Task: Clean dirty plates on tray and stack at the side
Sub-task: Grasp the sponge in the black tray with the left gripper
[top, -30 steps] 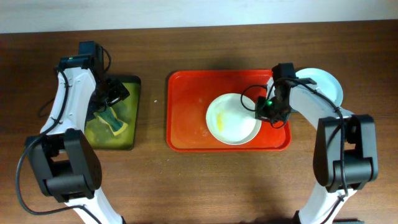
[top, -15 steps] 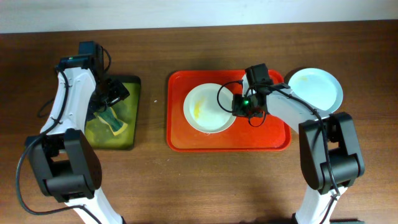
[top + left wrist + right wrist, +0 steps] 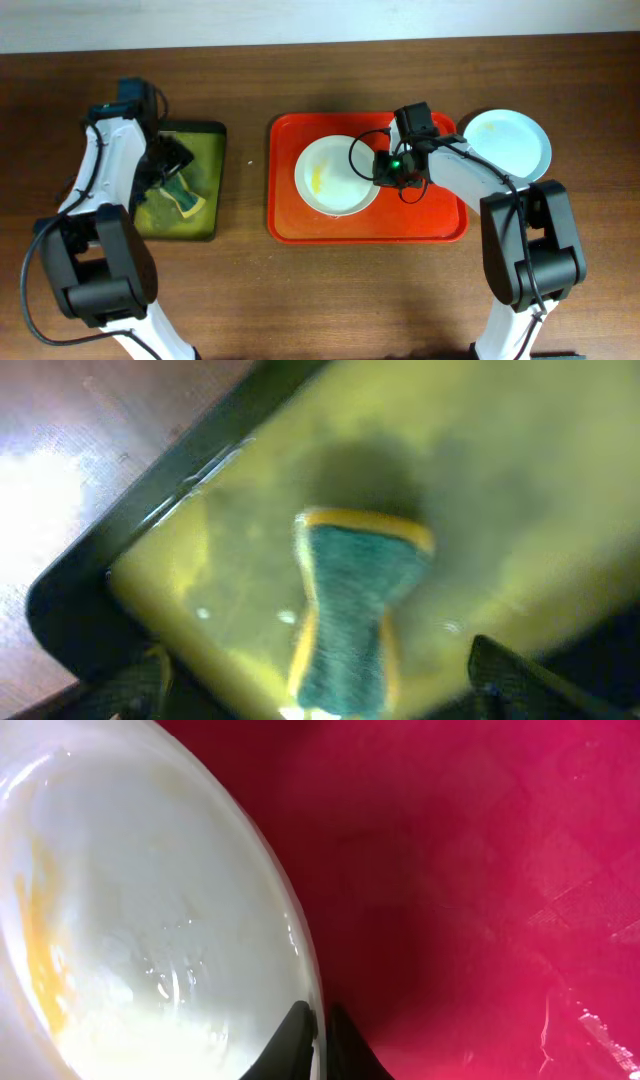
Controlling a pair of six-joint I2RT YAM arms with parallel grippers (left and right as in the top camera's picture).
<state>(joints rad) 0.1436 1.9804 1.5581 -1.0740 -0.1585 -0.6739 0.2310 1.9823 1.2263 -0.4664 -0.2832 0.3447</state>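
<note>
On the left half of the red tray (image 3: 440, 225), a creamy white plate (image 3: 330, 195) is lying flat, and a yellowish smear (image 3: 318, 178) is showing on its left part. The right gripper (image 3: 385, 170) is pinching the right rim of this plate. In the right wrist view its two fingers (image 3: 295, 1035) are pressing together on the thin edge, with the bare red floor of the tray beside them. Just beside the far right corner of the tray, a pale mint-blue plate (image 3: 507, 143) is resting on the desk (image 3: 320, 300); I cannot tell whether another one is lying under it. Well apart, on the left side of the desk, a black tray (image 3: 150, 510) is holding yellow-green liquid (image 3: 500, 510) and a green sponge (image 3: 355, 600) with a yellow edge. The left gripper (image 3: 168, 165) is hanging over this sponge with its jaws standing wide, one at each side, not gripping it.
</note>
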